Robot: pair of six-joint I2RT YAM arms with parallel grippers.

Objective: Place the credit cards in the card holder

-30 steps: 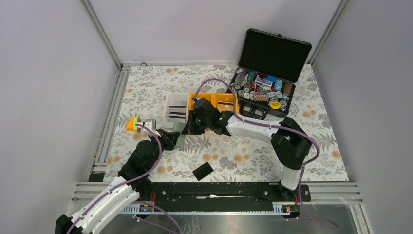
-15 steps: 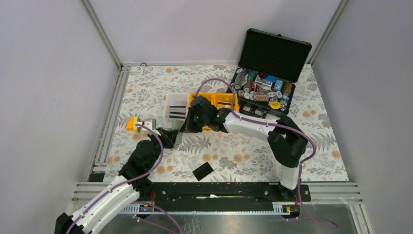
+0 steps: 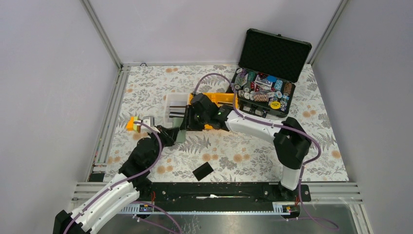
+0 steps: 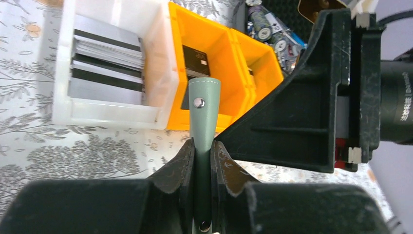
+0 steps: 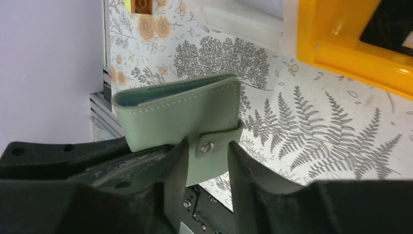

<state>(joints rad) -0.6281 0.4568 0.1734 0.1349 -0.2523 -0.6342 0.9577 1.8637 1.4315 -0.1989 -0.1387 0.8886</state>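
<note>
The left gripper [image 4: 203, 146] pinches the closed card holder [image 4: 203, 109] on its edge, just in front of the white bin [image 4: 234, 68], seemingly to steady it for opening. The right gripper [image 5: 204, 148] has its jaws spread astride the snap strap [image 5: 214, 140]; credit cards [image 4: 104, 66] wait in the white bin [image 4: 97, 117] alongside.

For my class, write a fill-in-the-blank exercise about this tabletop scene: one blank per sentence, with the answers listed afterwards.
The fingers of the left gripper are shut on the ____ card holder.
Silvery-grey cards lie stacked in the ____ bin.
A lone ____ card lies on the tablecloth.
The case of poker chips stands with its lid ____.
Missing words: green; white; black; open.
</note>
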